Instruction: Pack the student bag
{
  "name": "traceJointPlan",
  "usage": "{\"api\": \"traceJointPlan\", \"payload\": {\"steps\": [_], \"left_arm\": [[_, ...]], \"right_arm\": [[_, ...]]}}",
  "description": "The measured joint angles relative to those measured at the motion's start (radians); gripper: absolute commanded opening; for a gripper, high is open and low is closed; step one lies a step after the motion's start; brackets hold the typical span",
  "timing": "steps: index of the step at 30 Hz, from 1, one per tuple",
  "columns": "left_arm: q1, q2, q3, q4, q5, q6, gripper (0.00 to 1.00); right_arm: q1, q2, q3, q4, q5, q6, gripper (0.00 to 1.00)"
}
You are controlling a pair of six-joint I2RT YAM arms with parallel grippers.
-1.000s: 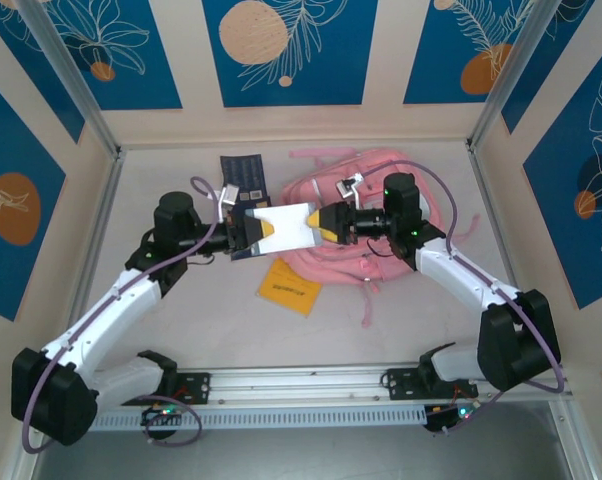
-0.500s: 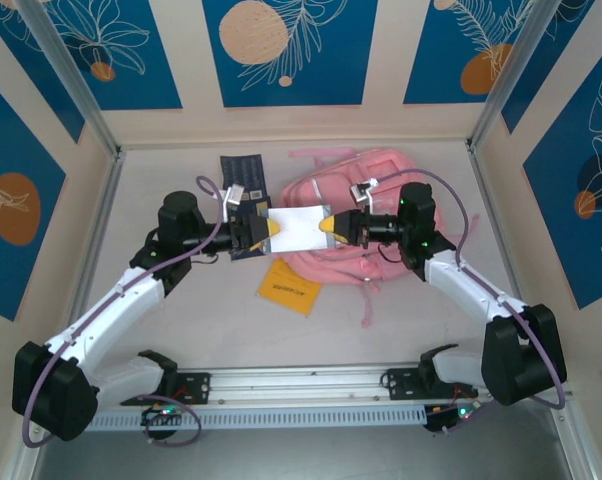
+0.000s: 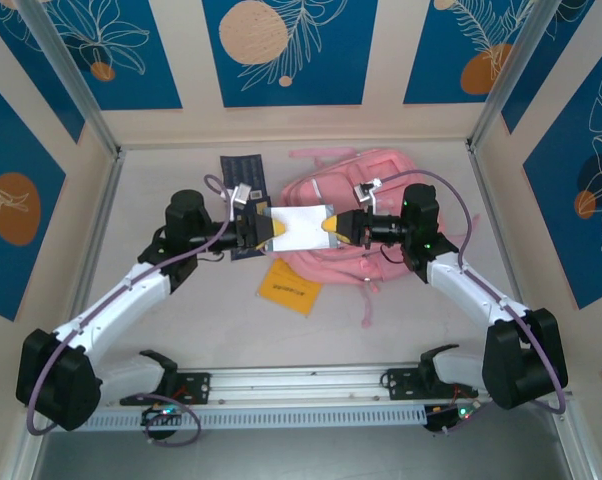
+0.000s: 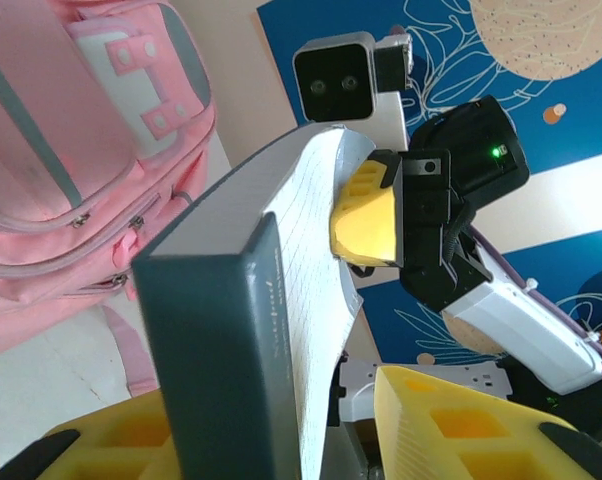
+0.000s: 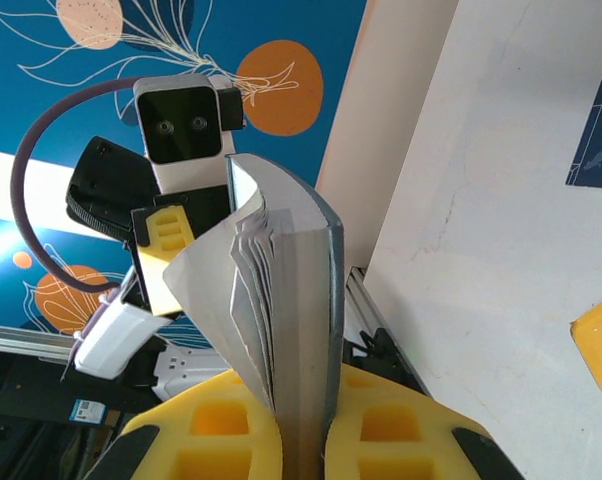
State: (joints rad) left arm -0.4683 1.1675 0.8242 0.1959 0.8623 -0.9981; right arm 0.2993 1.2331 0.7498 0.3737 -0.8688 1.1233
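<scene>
So the pale grey counter (image 3: 181,330) has the big soft pink fabric student bag (image 3: 326,180) lying flat toward the back, a bit right of centre, straps trailing toward the near edge. Compared with a second ago it looks the same.

The white left arm (image 3: 131,290) and white right arm (image 3: 471,285) reach in from either side and meet over the bag's left half. Both have slid a little to the right since the earlier frame.

Between them, held off the counter, is the grey-covered notebook with white lined pages (image 3: 299,226). It has also drifted slightly right.

The right jaws are clamped tight on one end of it. From the right wrist view the pages fan out just above the yellow pads.

The left jaws have let go. From the left wrist view the spine end sits between the pads, but there's a visible gap on one side, so they're partly open around it rather than gripping.

The flat yellow-orange card (image 3: 289,287) is on the counter just in front of the bag and hasn't moved. The same goes for the dark blue booklet (image 3: 239,168) at the back, left of the bag.
</scene>
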Motion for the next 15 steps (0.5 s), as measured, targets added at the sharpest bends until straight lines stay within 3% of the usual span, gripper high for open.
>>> {"api": "traceJointPlan", "payload": {"steps": [8,10,13,15], "left_arm": [[-0.008,0.003,-0.014,0.002,-0.002,0.002,0.06],[-0.008,0.001,-0.015,-0.008,-0.007,0.010,0.00],[-0.002,-0.009,-0.015,-0.044,-0.018,0.027,0.00],[0.016,-0.033,-0.015,-0.080,-0.028,0.041,0.00]], "right_arm": [[0.021,0.000,0.000,0.000,0.008,0.001,0.00],[0.022,-0.001,0.003,-0.027,0.020,-0.017,0.16],[0.032,-0.016,0.034,-0.169,0.090,-0.100,0.54],[0.042,-0.034,0.067,-0.287,0.185,-0.178,0.65]]}}
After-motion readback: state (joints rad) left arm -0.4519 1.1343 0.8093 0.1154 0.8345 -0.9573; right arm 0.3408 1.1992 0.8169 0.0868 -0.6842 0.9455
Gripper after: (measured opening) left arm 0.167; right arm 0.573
